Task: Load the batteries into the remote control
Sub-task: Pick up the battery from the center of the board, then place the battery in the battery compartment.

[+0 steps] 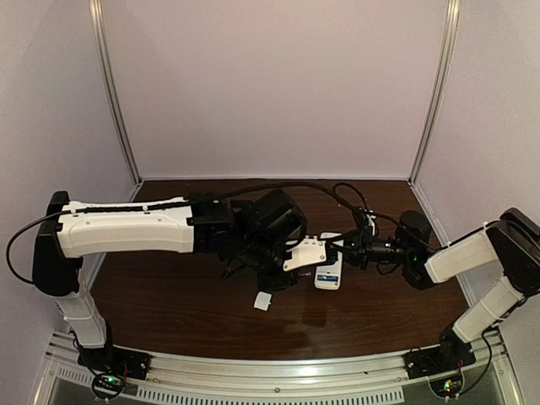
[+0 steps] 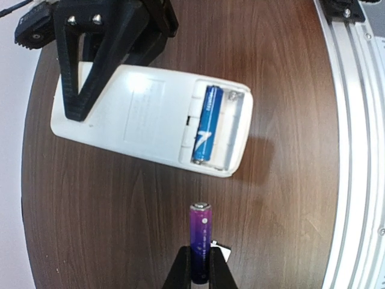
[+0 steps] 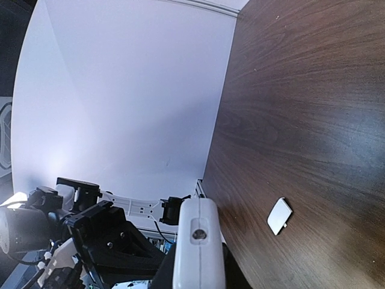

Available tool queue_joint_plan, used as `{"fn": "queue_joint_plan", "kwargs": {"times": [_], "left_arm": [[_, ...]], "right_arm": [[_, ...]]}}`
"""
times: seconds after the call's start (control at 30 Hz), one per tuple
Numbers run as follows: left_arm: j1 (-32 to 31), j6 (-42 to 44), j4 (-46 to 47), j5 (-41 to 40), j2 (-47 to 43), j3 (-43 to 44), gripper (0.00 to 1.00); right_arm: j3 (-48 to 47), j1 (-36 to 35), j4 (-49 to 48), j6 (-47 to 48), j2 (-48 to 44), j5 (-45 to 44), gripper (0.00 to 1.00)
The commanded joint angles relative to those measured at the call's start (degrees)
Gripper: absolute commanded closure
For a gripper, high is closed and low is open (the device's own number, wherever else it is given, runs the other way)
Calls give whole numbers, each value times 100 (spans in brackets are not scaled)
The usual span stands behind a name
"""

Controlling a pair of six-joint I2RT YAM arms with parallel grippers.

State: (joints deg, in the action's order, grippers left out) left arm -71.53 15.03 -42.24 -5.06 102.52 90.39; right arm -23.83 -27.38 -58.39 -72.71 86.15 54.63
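Observation:
The white remote control is held back up above the table with its battery bay open; it also shows in the top view. One blue battery sits in the bay's left slot, and the slot beside it is bare. My left gripper is shut on the second battery, held roughly level just short of the remote's bay end. My right gripper is shut on the remote's other end; its black fingers show in the left wrist view.
The small white square cover lies on the dark wood table near the left gripper; it also shows in the right wrist view. Pale walls enclose the table, and a metal rail runs along its near edge.

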Motion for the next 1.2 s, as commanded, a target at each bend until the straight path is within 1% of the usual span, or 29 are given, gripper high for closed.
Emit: {"fn": "queue_joint_plan", "kwargs": {"times": [0.0,0.27,0.53,0.9,1.17], "left_arm": [[-164,178,-387,-518,233,176,100],[-362,228,-395,-626,351,202,100],[-495,272,-466,-611,521,335,100],[-517,272,-529,-775,775,417,100],[-538,265,-544,-733,871,481,99]], "right_arm": [[-28,-223,-405,-137,174,-323,100],[-57,-497,-293,-79,419,-633,100],[-88,-691,-686,-271,706,-763,100],[-215,-948,-698,-361,816,-915,100],[-255,-1036,-733,-420,902,-955,100]]}}
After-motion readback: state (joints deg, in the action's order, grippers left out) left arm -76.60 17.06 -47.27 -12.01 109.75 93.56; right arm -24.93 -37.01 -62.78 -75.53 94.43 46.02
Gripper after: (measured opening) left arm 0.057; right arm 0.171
